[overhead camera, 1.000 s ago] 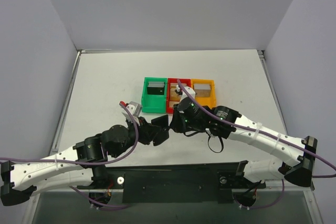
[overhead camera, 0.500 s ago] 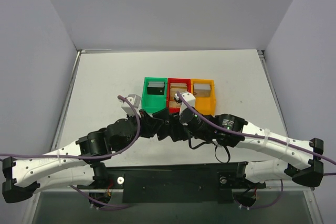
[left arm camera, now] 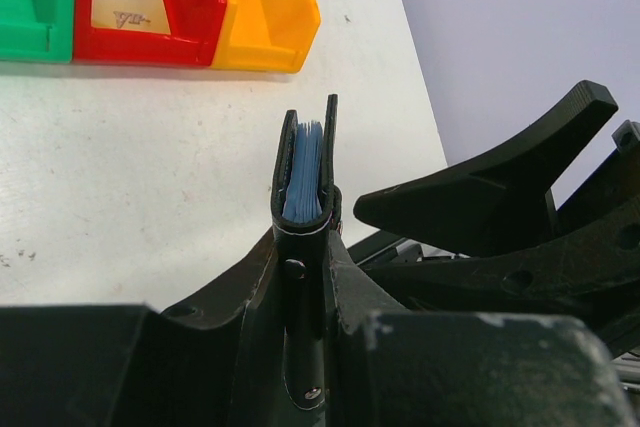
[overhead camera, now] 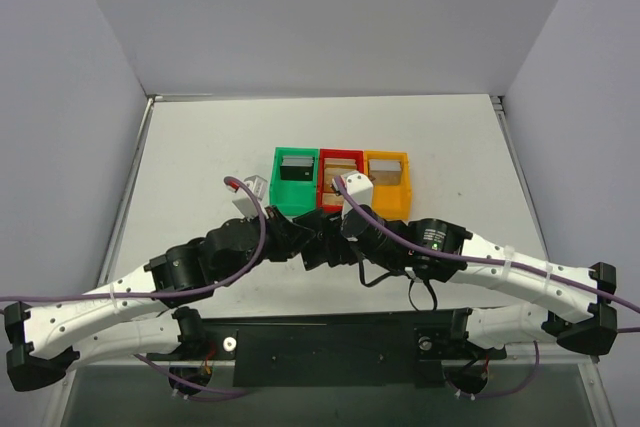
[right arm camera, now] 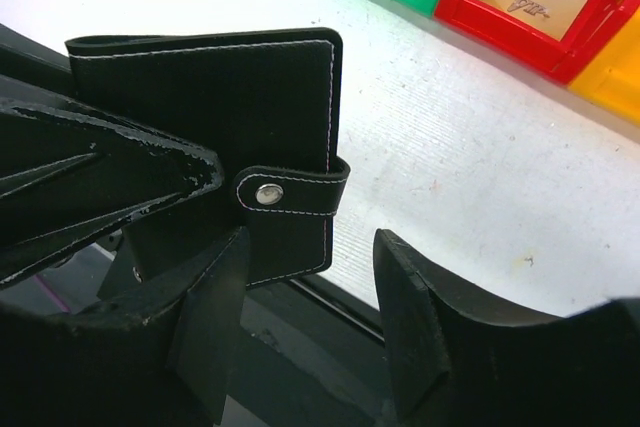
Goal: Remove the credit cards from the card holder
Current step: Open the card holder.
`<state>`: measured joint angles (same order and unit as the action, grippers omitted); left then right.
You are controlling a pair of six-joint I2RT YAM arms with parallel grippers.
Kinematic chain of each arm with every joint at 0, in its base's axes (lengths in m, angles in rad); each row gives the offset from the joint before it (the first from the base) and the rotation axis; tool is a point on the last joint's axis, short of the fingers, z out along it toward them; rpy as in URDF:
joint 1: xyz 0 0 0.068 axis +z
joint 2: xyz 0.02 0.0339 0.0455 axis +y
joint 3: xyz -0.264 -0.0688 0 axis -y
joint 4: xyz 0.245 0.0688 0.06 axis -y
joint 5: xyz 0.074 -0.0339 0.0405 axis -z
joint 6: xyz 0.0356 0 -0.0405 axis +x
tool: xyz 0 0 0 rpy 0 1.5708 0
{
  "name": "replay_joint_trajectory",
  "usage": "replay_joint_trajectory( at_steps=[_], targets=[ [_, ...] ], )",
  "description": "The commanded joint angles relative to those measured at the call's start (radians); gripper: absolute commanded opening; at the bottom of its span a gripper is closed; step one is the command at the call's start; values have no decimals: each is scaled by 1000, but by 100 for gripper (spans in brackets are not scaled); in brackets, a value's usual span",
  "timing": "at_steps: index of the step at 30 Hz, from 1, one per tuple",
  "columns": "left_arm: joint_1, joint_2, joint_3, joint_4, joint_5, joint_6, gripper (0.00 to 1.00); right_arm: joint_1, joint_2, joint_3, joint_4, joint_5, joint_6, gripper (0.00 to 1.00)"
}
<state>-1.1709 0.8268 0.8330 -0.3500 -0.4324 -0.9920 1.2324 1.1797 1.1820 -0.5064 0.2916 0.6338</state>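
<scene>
Left tool (left arm camera: 305, 247) pinches the black, white-stitched card holder (left arm camera: 305, 162), snapped shut; right tool (right arm camera: 312, 247) gapes beside it.

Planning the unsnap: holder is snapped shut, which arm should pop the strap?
Right. The left gripper is shut on the card holder, steadying it; the right gripper is open with the snap strap just ahead, between its fingers.
</scene>
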Motion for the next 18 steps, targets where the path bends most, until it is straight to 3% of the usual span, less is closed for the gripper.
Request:
replay_joint_trajectory(
  at_steps=[1, 18],
  targets=[
    [20, -3, 49, 34, 83, -50, 0, 13, -26, 39, 32, 34, -22, 48],
    [20, 11, 71, 95, 146, -62, 0, 27, 73, 111, -60, 69, -29, 44]
  ],
)
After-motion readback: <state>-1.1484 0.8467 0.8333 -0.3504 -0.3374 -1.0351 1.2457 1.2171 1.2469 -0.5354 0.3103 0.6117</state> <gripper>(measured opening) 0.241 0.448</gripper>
